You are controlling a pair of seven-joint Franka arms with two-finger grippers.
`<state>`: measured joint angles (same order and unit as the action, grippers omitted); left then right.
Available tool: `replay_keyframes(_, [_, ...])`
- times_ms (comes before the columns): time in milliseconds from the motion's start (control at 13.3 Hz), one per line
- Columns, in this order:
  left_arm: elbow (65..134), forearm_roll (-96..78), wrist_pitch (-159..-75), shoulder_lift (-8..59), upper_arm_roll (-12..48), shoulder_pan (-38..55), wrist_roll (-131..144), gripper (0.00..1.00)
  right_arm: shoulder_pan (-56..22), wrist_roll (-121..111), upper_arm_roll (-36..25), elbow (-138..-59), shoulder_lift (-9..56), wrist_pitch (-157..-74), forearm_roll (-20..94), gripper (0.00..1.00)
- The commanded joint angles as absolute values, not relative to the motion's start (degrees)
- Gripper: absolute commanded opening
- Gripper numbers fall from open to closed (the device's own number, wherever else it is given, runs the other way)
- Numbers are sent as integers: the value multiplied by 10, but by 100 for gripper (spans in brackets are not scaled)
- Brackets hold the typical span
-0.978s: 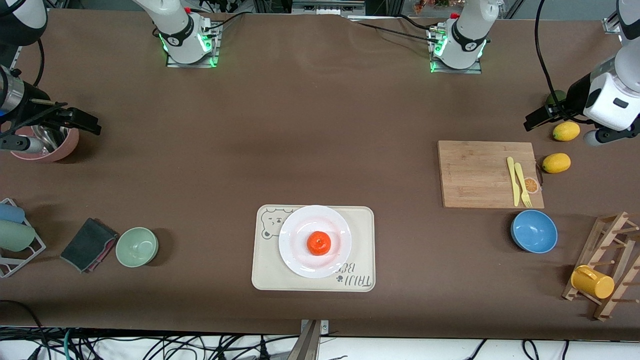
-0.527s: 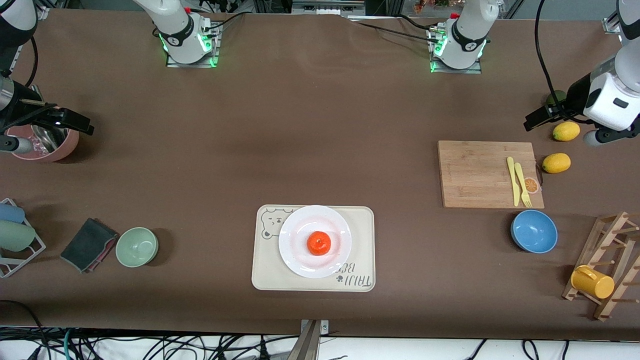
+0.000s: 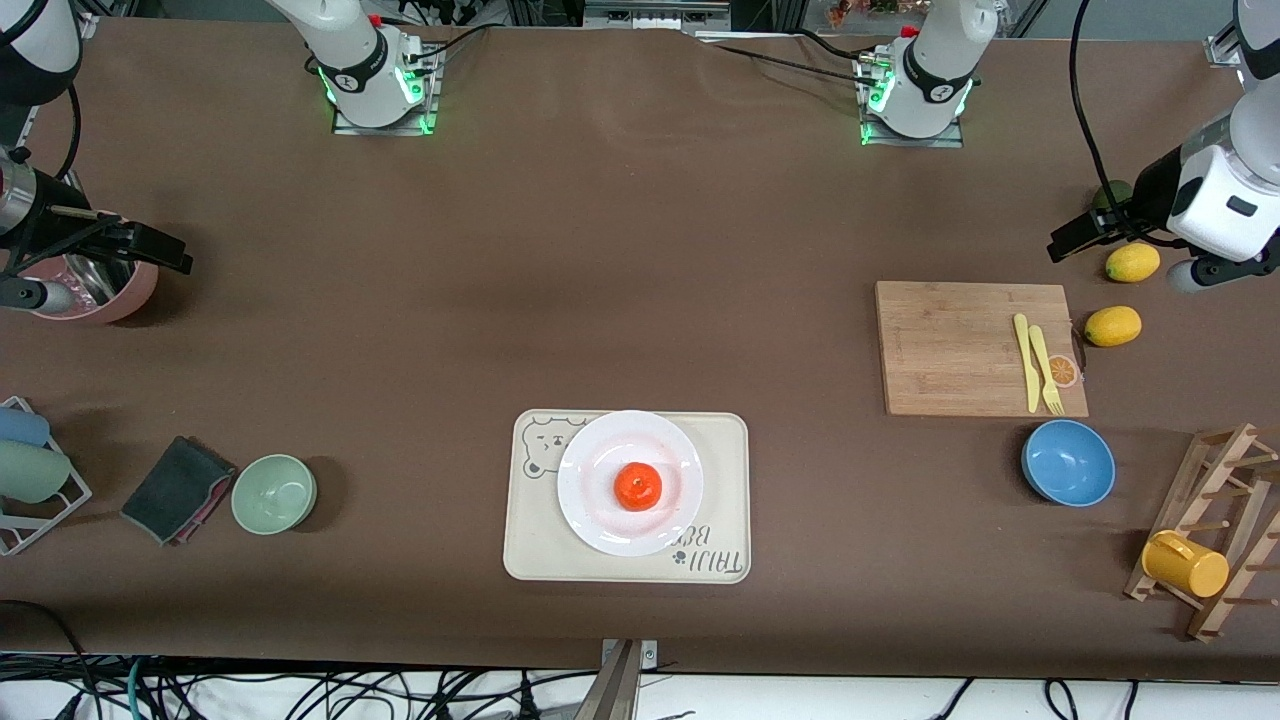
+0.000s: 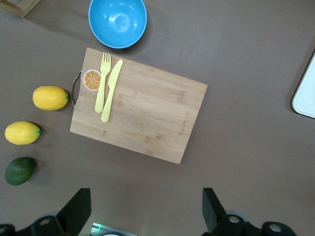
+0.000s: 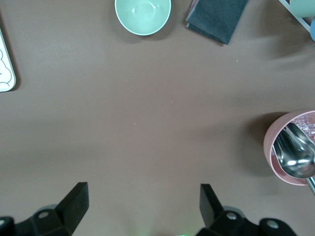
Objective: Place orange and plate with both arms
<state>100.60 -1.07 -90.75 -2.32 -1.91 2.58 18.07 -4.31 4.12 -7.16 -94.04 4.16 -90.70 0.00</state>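
Right gripper point(image 3: 150, 245) shifted slightly by pot point(image 3: 90, 290), jaws spread; left gripper point(image 4: 142, 209) spread, waiting; orange point(image 3: 637, 486) at plate point(image 3: 600, 450) centre, may roll if nudged.

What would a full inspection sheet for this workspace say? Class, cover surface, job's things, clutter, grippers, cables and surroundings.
Surface: brown table, no spills seen.
Job's things: orange sits on the white plate, which rests on the cream bear tray.
Clutter: cutting board with yellow knife and fork; two lemons; avocado; blue bowl; green bowl; dark cloth; pink bowl holding a spoon; yellow mug on a wooden rack.
Grippers: left gripper open, above the table by the lemons; right gripper open, by the pink bowl. Both empty.
Cables: tangle below the table's near edge.
Surroundings: equipment behind the table's far edge.
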Motion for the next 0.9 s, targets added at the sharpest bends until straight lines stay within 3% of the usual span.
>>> replay_keyframes(0, [1002, -31, -902, -25, -18, 22, 167, 99, -3, 33, -39, -932, 42, -902, 4, 100])
replay_keyframes(828, [1002, -31, -905, -24, -18, 22, 168, 99, 14, 25, -24, -932, 45, -901, 4, 100])
